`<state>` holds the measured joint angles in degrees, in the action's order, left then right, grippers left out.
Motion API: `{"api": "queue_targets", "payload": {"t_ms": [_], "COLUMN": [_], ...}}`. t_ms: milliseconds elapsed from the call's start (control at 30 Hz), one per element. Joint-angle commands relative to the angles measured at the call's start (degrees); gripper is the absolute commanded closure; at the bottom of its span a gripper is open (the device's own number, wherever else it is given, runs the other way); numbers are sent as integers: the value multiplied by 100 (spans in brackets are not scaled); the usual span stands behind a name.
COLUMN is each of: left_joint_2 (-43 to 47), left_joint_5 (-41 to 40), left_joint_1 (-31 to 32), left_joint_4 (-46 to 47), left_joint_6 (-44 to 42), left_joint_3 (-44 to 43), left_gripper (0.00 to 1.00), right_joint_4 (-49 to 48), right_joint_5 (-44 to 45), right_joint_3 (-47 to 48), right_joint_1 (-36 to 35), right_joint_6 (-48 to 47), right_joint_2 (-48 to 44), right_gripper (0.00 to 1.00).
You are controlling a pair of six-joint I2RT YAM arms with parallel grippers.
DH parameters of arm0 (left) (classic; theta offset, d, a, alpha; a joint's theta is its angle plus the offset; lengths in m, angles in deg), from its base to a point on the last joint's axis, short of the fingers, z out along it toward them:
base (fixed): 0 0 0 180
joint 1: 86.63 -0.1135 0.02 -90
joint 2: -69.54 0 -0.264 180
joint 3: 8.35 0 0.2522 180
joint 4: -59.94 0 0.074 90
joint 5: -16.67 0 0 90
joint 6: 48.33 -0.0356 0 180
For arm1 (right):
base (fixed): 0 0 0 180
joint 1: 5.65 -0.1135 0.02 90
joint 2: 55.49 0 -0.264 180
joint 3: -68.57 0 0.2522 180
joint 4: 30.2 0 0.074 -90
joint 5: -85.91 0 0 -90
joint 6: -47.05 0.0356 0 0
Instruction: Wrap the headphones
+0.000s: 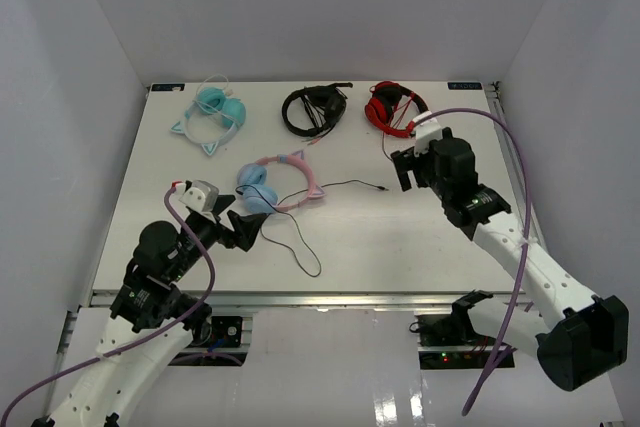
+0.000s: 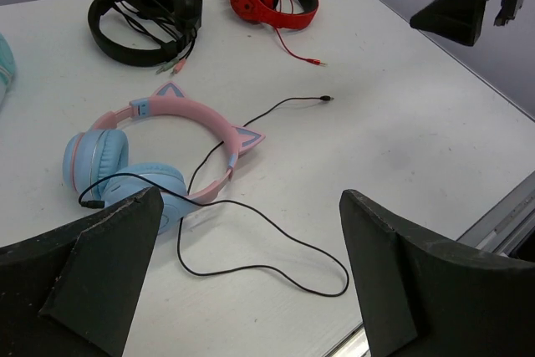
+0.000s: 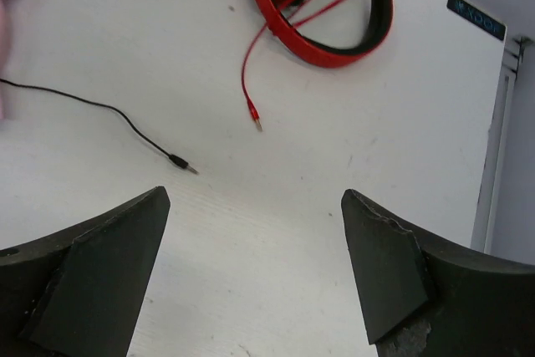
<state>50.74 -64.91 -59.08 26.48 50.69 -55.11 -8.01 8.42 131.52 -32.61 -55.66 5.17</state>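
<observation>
The headphones (image 1: 280,183) with a pink cat-eared headband and light blue ear cups lie near the table's middle, also in the left wrist view (image 2: 159,152). Their thin black cable (image 1: 300,247) loops toward the front edge, and its plug (image 1: 384,190) lies to the right; the plug also shows in the right wrist view (image 3: 180,163). My left gripper (image 1: 243,226) is open and empty, just front-left of the ear cups, above the cable loop (image 2: 276,248). My right gripper (image 1: 408,169) is open and empty, right of the plug.
A teal cat-eared pair (image 1: 212,115), a black pair (image 1: 313,107) and a red pair (image 1: 393,107) lie along the back of the table. The red pair's cable end (image 3: 253,113) lies near the black plug. The table's front edge (image 1: 330,295) is close to the cable loop.
</observation>
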Motion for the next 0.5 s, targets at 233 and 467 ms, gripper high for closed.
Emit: {"api": "queue_targets", "payload": {"t_ms": [233,467], "left_joint_2": [-9,-66], "left_joint_5": [43,32], "left_joint_1": [5,5], "left_joint_4": [54,59], "left_joint_6": [-14,-23], "left_joint_3": [32,25], "left_gripper": [2,2], "right_joint_4": [1647,1485], "right_joint_5": [-4401,-4354], "right_joint_3": [622,2494], "right_joint_1": [178,-346], "right_joint_6": [-2494,-946], "right_joint_2": [765,3145], "right_gripper": [10,1]}}
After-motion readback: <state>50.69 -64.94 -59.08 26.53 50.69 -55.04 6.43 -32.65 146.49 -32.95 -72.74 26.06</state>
